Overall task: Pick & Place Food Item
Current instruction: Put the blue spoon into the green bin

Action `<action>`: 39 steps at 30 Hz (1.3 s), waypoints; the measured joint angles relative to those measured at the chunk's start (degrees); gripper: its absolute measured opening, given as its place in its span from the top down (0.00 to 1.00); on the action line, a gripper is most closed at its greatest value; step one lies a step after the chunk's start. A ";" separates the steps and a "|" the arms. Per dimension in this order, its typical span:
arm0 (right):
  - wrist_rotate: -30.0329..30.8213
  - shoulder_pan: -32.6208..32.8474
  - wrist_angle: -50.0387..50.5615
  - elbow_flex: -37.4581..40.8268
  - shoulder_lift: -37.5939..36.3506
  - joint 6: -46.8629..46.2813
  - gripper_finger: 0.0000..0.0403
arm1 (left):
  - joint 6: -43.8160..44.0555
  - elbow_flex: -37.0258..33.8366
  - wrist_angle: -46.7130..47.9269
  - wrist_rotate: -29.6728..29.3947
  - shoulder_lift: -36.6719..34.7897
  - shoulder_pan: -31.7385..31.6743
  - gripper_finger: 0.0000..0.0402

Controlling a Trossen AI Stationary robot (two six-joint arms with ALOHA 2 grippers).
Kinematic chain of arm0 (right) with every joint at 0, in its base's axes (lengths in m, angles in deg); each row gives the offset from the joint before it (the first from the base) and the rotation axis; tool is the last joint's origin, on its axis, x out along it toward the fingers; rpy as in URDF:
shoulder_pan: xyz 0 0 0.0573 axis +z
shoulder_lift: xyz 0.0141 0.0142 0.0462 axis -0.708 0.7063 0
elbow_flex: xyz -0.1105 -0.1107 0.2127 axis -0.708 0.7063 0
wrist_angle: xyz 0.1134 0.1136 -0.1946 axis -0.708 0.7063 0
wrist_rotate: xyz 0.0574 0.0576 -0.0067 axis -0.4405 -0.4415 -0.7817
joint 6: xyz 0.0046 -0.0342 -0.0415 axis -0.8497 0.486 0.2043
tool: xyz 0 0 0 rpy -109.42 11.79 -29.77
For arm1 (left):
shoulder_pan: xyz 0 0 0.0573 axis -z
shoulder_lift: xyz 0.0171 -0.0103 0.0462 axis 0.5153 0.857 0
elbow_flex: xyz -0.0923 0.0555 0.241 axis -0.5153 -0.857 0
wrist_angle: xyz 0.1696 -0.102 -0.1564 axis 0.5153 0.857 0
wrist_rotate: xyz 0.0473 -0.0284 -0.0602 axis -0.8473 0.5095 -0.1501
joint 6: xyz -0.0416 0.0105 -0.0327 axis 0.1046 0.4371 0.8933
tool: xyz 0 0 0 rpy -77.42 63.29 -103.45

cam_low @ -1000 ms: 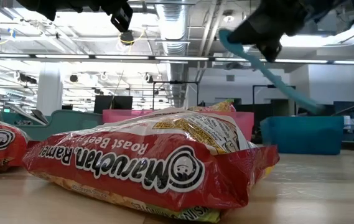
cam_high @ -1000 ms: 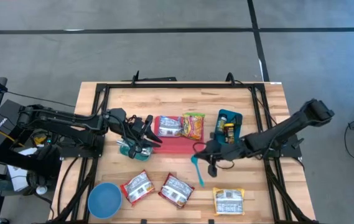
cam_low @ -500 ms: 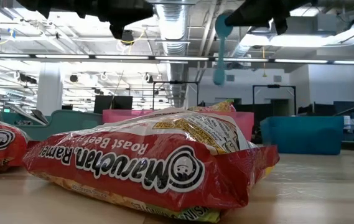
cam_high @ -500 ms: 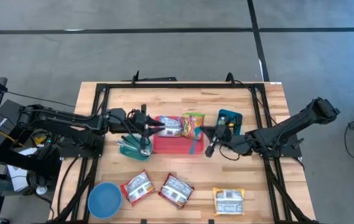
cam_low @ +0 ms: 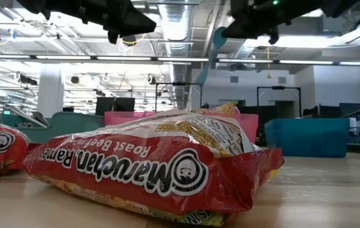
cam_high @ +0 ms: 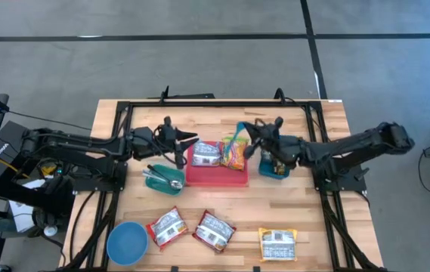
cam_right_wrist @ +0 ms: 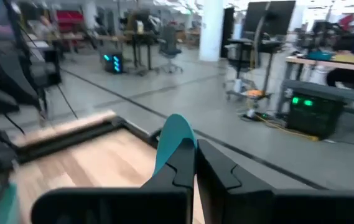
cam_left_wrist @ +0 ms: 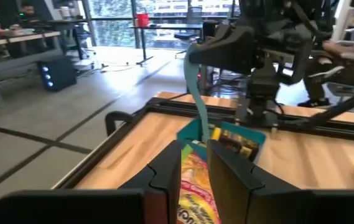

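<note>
our left arm reaches in level from the left edge, its left gripper (cam_high: pixel 187 149) raised clear of the tabletop, fingers (cam_left_wrist: pixel 229 177) set narrowly apart around nothing. our right arm stretches in from the right edge, its right gripper (cam_high: pixel 254 134) aloft too, fingers (cam_right_wrist: pixel 217 171) pressed together.

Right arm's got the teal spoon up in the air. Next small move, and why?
Probably keep the spoon raised and bring it toward the left gripper for a handover. The right gripper is shut on it, above the snack bag at the tray's edge, with nothing set down yet. The left gripper waits beside the tray.
</note>
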 joint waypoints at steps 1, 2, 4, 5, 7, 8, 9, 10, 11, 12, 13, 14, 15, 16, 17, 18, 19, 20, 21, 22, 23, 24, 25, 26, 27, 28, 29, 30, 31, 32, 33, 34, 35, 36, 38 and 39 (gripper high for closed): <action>-2.26 -1.53 -1.37 0.00 0.16 0.02 1.00 | 0.01 0.00 0.00 0.00 0.00 -0.48 0.82; -4.29 -2.98 -2.76 0.00 0.46 0.01 1.00 | 0.02 0.00 0.00 -0.01 0.00 -1.00 0.82; -7.58 -5.89 -4.38 0.04 0.92 0.00 1.00 | 0.02 0.00 0.00 -0.02 0.00 -2.06 0.82; -8.90 -7.23 -5.66 0.01 1.36 -0.02 1.00 | 0.03 -0.04 -0.06 -0.02 0.00 -2.51 0.82; -10.34 -9.75 -6.80 0.04 2.28 -0.18 1.00 | 0.02 -1.03 -1.76 -0.02 0.00 -3.40 0.82; -10.77 -10.81 -7.98 0.04 2.98 -0.19 1.00 | 0.04 -1.86 -2.85 -0.02 0.00 -3.83 0.82; -11.43 -11.80 -9.37 0.04 3.87 -0.25 1.00 | 0.04 -2.96 -4.49 -0.02 0.02 -4.31 0.82; -12.18 -12.72 -11.02 0.04 4.91 -0.58 1.00 | 0.04 -4.28 -6.62 -0.02 0.04 -4.76 0.82; -13.08 -13.59 -12.44 0.04 5.91 -0.77 1.00 | 0.04 -5.60 -8.95 -0.02 0.04 -5.21 0.82; -13.90 -14.40 -14.17 0.04 6.91 -1.11 1.00 | 0.06 -6.94 -11.17 -0.02 0.04 -5.70 0.82; -14.67 -15.10 -16.44 0.04 8.15 -1.53 1.00 | 0.07 -8.35 -13.33 -0.02 0.04 -6.19 0.82; -14.95 -15.68 -18.56 -0.02 9.55 -1.91 1.00 | 0.07 -9.77 -15.25 -0.02 0.04 -6.59 0.82; -15.10 -16.27 -20.11 0.00 10.88 -2.05 1.00 | 0.11 -11.14 -17.26 -0.02 0.04 -6.95 0.82; -15.29 -16.79 -21.50 0.04 12.20 -2.13 1.00 | 0.29 -12.38 -19.22 -0.04 0.04 -7.29 0.82; -15.61 -17.30 -23.30 0.04 13.58 -2.16 1.00 | 0.53 -13.60 -21.36 -0.02 0.04 -7.64 0.82; -16.23 -17.78 -25.27 0.04 14.83 -2.18 1.00 | 1.00 -14.58 -23.05 -0.02 0.04 -7.95 0.82; -16.56 -18.19 -26.85 0.04 15.86 -2.72 1.00 | 1.45 -15.43 -24.31 -0.02 0.04 -8.25 0.82; -16.82 -18.69 -28.29 0.04 16.86 -3.72 1.00 | 1.79 -16.23 -25.34 -0.02 0.04 -8.50 0.82; -17.28 -19.05 -29.75 0.04 17.87 -4.67 1.00 | 1.98 -16.88 -26.41 -0.02 0.04 -8.72 0.82; -17.99 -19.40 -31.37 0.04 18.84 -5.45 1.00 | 2.10 -17.31 -27.20 -0.02 0.04 -8.93 0.82; -18.44 -19.73 -32.66 0.04 19.61 -6.27 1.00 | 2.18 -17.60 -27.94 0.02 0.04 -8.94 0.82; -19.09 -20.00 -34.22 0.04 20.36 -7.19 1.00 | 2.22 -17.69 -28.09 0.13 0.01 -8.94 0.82; -19.84 -20.28 -36.13 0.04 21.12 -8.32 1.00 | 2.23 -17.71 -27.99 0.58 0.01 -8.94 0.82; -20.70 -20.35 -37.90 0.04 21.89 -9.43 1.00 | 2.48 -17.73 -27.94 1.35 0.02 -8.94 0.82; -21.56 -20.52 -39.34 0.04 22.58 -10.40 1.00 | 3.26 -17.73 -28.02 2.42 0.02 -8.94 0.82; -22.41 -20.53 -40.82 0.04 23.20 -11.46 1.00 | 4.21 -17.73 -28.02 3.41 0.02 -8.94 0.82; -23.00 -20.44 -42.02 0.04 23.65 -12.56 1.00 | 4.97 -17.73 -27.97 4.32 0.02 -8.94 0.82; -23.77 -20.27 -43.55 0.04 24.05 -13.12 1.00 | 5.74 -17.73 -27.96 5.16 0.02 -8.94 0.82; -24.19 -19.97 -44.34 0.02 24.28 -13.29 1.00 | 6.35 -17.73 -28.00 5.87 0.02 -8.94 0.82; -24.27 -19.62 -45.12 0.02 24.60 -13.29 1.00 | 6.86 -17.73 -28.02 6.57 0.02 -8.94 0.82; -24.32 -19.27 -45.49 0.03 24.82 -13.32 1.00 | 7.67 -17.73 -28.03 7.19 0.02 -8.94 0.82; -24.32 -18.89 -46.01 0.04 24.94 -13.69 1.00 | 8.24 -17.73 -28.04 7.80 0.02 -8.94 0.82; -24.32 -18.52 -46.45 0.04 24.90 -14.24 1.00 | 9.03 -17.73 -28.04 8.26 0.02 -8.94 0.82; -24.32 -18.17 -46.75 0.04 24.73 -14.68 1.00 | 9.55 -17.73 -28.05 8.57 0.02 -8.94 0.82; -24.13 -17.16 -47.29 0.04 24.37 -15.08 1.00 | 10.94 -17.73 -28.10 9.07 0.02 -8.94 0.82; -23.73 -16.77 -47.72 0.04 24.31 -15.06 1.00 | 11.68 -17.73 -28.20 9.45 0.02 -8.94 0.82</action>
